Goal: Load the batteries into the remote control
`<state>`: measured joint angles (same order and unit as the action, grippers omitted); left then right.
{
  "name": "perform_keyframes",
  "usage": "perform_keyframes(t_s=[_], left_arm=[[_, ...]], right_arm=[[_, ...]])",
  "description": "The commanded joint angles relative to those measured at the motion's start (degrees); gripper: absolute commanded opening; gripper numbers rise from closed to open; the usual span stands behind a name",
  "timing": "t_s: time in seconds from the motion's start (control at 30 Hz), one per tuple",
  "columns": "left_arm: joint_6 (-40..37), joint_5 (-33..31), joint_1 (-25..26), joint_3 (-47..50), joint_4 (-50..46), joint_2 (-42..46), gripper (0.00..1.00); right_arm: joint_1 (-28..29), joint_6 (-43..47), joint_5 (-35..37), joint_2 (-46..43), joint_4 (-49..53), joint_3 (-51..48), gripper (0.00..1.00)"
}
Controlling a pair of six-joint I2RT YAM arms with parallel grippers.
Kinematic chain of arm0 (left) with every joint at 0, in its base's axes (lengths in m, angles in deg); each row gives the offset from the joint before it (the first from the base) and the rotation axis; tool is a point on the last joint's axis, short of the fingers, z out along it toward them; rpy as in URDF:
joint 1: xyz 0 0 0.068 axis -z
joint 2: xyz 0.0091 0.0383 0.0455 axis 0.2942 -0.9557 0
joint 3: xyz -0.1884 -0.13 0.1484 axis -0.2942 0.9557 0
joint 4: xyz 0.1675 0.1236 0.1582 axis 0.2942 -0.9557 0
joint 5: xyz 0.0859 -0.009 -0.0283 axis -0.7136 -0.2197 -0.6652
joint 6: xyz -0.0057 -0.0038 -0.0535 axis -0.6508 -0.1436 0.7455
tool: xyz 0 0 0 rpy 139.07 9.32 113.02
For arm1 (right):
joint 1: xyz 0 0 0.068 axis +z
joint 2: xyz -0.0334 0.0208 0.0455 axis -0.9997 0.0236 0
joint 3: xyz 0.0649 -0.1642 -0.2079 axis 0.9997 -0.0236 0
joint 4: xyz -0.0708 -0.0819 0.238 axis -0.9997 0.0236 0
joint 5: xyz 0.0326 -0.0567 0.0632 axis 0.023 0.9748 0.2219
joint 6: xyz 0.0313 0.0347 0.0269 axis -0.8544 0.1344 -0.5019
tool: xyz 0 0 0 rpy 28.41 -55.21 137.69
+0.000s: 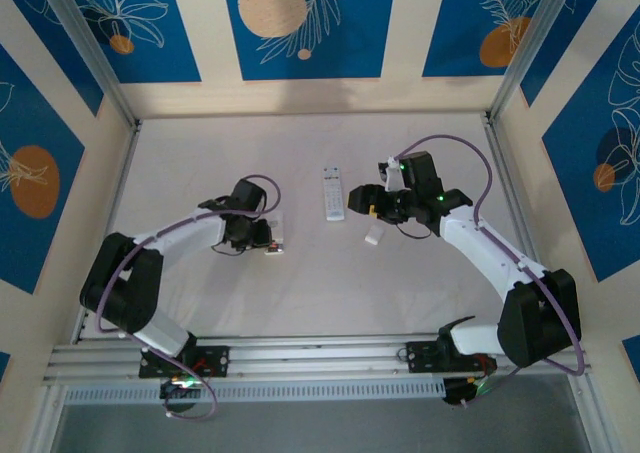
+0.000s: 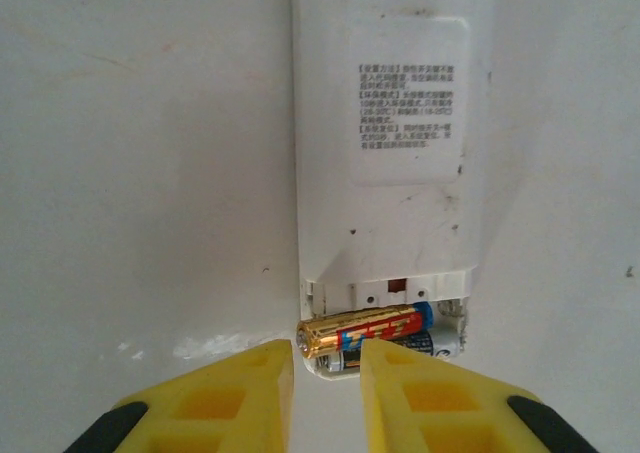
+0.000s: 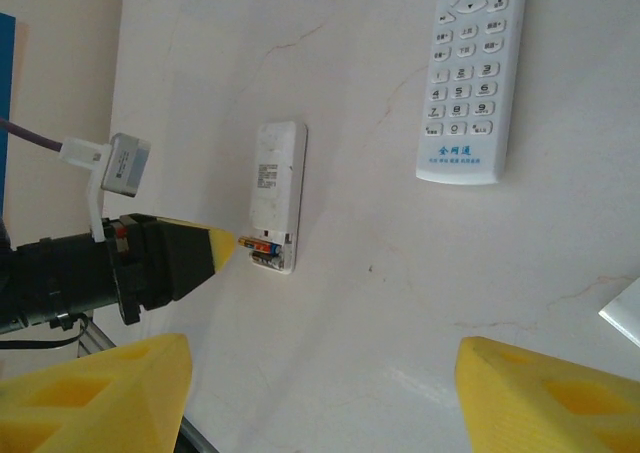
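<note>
A white remote control (image 2: 390,153) lies face down with its battery bay open at the near end. One gold-and-red battery (image 2: 365,330) lies slanted across the bay on top of a dark battery (image 2: 405,350), its gold end sticking out past the remote's left side. My left gripper (image 2: 328,373) is right at that end, jaws a narrow gap apart with nothing clamped; the right fingertip (image 2: 400,368) overlaps the battery's lower edge. My right gripper (image 3: 325,393) hovers wide open over bare table, to the right of the remote (image 3: 277,188).
A second remote (image 1: 332,193) lies face up in the middle of the table, and shows in the right wrist view as well (image 3: 470,73). A small white cover piece (image 1: 373,237) lies below the right gripper (image 1: 362,205). Walls enclose the table.
</note>
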<state>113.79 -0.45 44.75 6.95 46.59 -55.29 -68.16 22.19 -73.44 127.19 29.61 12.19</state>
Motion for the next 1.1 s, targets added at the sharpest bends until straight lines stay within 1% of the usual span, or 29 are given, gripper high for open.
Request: perform_keyframes(t_s=[0.0,0.23,0.47,0.57,0.73,1.07], left_arm=[[-0.80,1.84,-0.26,0.90,1.55,-1.38,0.24],[-0.72,3.14,-0.22,1.39,3.38,-2.32,0.21],[-0.79,4.18,-0.22,1.27,3.50,-3.00,0.13],[-0.64,5.30,-0.25,1.44,4.06,-3.19,0.13],[-0.44,5.18,-0.22,1.83,4.20,-3.41,0.13],[-2.45,2.58,-0.04,2.00,3.55,-4.49,0.14]], right_arm=[[-0.20,-0.45,-0.97,0.06,0.96,1.93,0.70],[-0.44,-0.50,-1.25,0.10,1.09,1.93,0.70],[-0.64,-0.44,-1.32,0.40,1.18,1.84,0.70],[-0.80,-0.58,-1.58,0.58,1.18,1.84,0.70],[-0.83,-0.69,-1.91,0.80,0.98,1.84,0.71],[-0.97,-0.94,-2.42,1.25,1.05,2.54,0.71]])
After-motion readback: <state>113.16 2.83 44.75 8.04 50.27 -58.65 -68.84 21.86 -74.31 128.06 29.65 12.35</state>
